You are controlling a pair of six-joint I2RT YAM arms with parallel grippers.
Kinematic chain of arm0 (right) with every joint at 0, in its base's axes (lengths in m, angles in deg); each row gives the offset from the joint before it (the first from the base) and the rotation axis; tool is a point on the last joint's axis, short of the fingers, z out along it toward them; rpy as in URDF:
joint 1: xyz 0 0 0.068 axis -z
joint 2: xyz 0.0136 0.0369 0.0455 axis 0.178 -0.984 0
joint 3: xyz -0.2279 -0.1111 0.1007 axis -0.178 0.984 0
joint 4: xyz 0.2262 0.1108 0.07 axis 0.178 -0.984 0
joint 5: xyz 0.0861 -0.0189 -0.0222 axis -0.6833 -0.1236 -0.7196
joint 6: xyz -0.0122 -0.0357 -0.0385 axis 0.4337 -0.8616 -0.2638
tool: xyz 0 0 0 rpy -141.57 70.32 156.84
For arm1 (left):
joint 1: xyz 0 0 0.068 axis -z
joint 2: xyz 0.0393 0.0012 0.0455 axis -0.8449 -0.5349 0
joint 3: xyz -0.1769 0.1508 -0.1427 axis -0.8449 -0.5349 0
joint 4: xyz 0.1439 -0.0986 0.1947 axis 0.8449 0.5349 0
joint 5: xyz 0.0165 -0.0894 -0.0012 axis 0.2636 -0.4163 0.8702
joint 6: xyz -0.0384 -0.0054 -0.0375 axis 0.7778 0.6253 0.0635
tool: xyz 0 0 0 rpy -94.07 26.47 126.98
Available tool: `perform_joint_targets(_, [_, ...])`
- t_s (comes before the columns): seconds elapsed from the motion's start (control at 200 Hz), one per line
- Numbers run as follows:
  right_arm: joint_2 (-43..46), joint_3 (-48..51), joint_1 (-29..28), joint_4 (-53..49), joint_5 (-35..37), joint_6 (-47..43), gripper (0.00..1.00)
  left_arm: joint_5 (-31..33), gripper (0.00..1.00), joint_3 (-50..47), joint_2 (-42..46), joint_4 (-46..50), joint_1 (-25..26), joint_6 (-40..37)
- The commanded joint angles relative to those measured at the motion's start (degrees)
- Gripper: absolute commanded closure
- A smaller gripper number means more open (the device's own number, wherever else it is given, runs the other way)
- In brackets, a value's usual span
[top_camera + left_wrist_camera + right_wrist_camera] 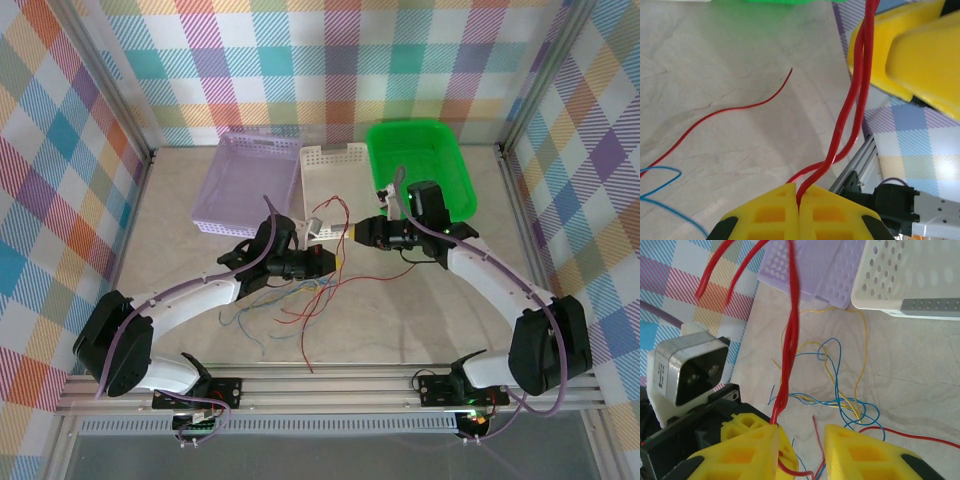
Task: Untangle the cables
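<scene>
Two red cables [860,85] run twisted together up from my left gripper [799,202], whose yellow jaws are shut on one strand. In the top view the left gripper [338,262] sits mid-table, with the red cables [322,215] looping up above it. My right gripper [352,230] is just beyond it and stands open [802,452], its jaws beside the left fingertips [742,424]. A red strand crosses low through its gap, and the red pair [790,340] rises past its left finger. Blue and yellow cables [840,395] lie tangled on the table [290,300].
A lilac basket [250,180], a white perforated basket [330,175] and a green bin [420,160] stand along the back. An aluminium rail [330,385] runs along the near edge. Checkered walls close in both sides.
</scene>
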Motion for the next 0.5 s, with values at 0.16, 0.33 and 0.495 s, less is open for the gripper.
perform_joint_targets(0.16, [5.87, 5.07, -0.24, 1.0, 0.9, -2.48, 0.56, 1.71, 1.0, -1.11, -1.69, -5.82, 0.63, 2.74])
perform_joint_targets(0.33, [8.97, 12.89, -0.41, 13.06, -1.9, 1.46, 0.54, 1.76, 1.0, -0.74, -1.66, -6.77, 1.08, 3.46])
perform_joint_targets(0.495, [10.74, 17.89, -1.68, 21.98, -0.64, 3.42, 0.53, 1.76, 1.0, -0.43, -1.54, -7.44, 1.68, 4.23])
